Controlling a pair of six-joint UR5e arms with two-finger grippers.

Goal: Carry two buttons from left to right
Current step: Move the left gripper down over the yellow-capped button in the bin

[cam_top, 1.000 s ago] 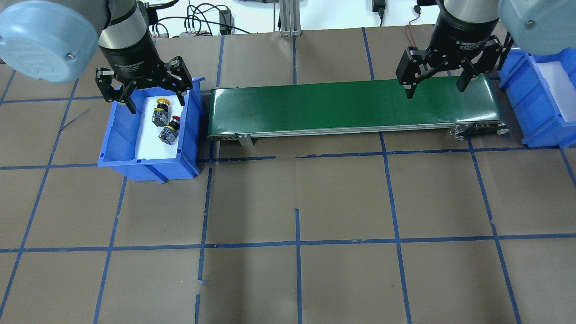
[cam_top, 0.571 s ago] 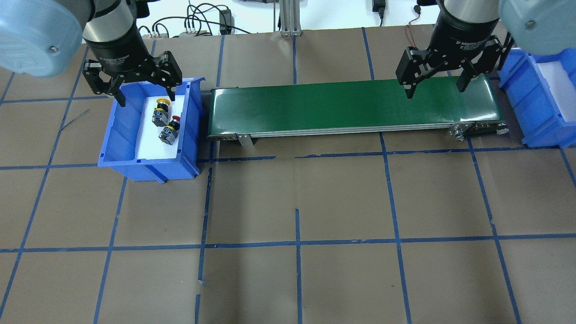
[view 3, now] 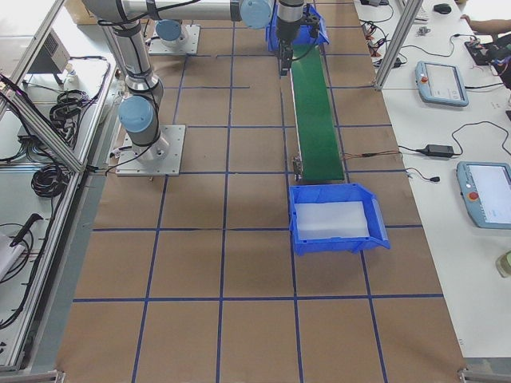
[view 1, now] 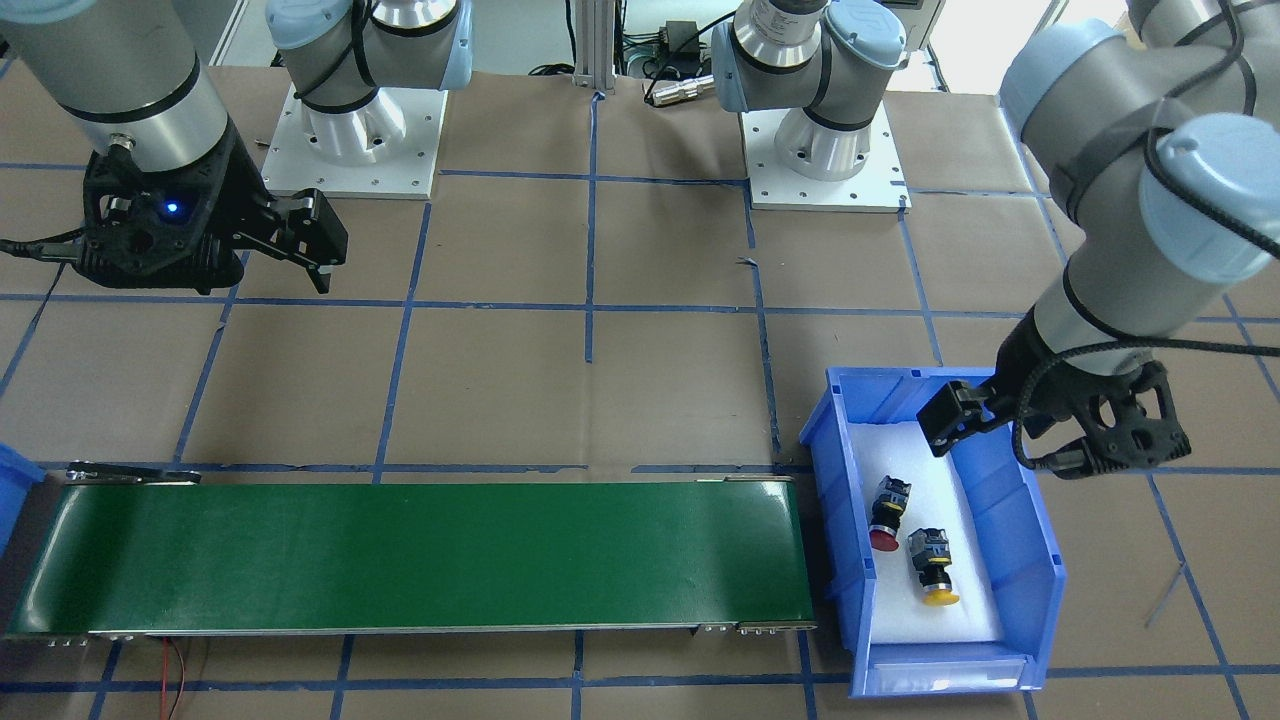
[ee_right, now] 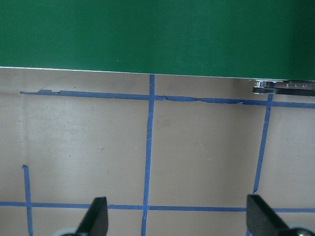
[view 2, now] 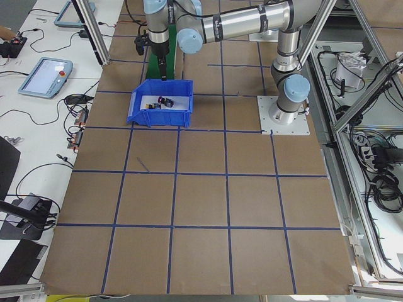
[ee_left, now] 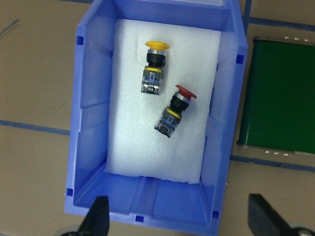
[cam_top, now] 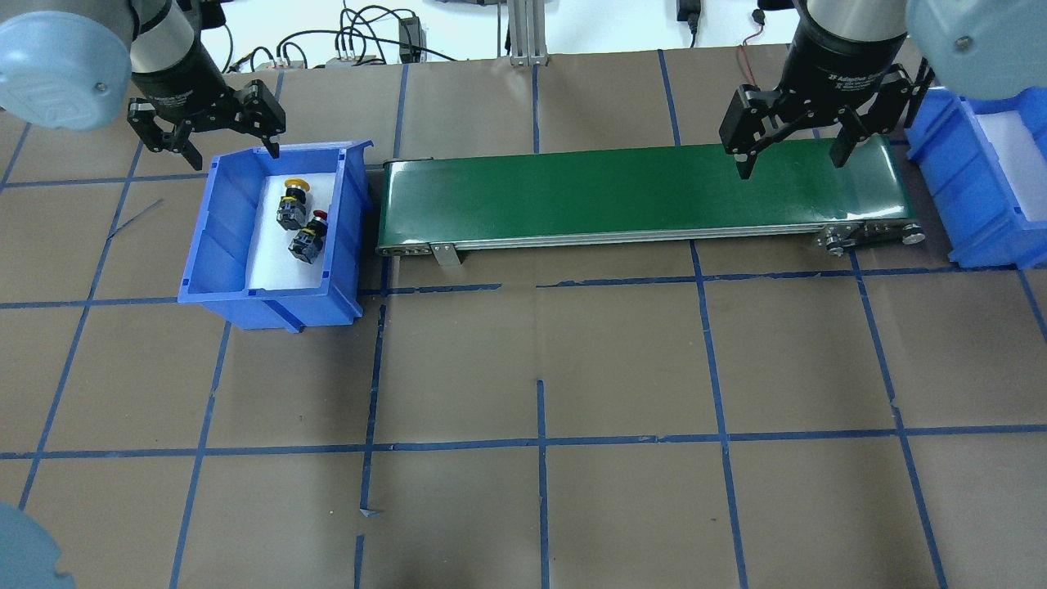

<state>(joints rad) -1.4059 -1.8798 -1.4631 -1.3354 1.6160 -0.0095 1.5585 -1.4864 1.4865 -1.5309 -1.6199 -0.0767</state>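
Note:
Two buttons lie on white foam in the blue left bin: the yellow-capped one toward the back and the red-capped one just in front of it. Both also show in the left wrist view, yellow and red, and in the front-facing view, red and yellow. My left gripper is open and empty, above the inside of the bin, just in front of the buttons. My right gripper is open and empty, above the bare table in front of the green conveyor belt.
A second blue bin with white foam stands just past the belt's right end. The belt runs between the two bins. The table is brown paper with blue tape grid lines. Cables and the arm bases lie along the back edge.
My left gripper has moved back and to the left, to above the inside of the bin, still open. The buttons and the right arm have not moved.

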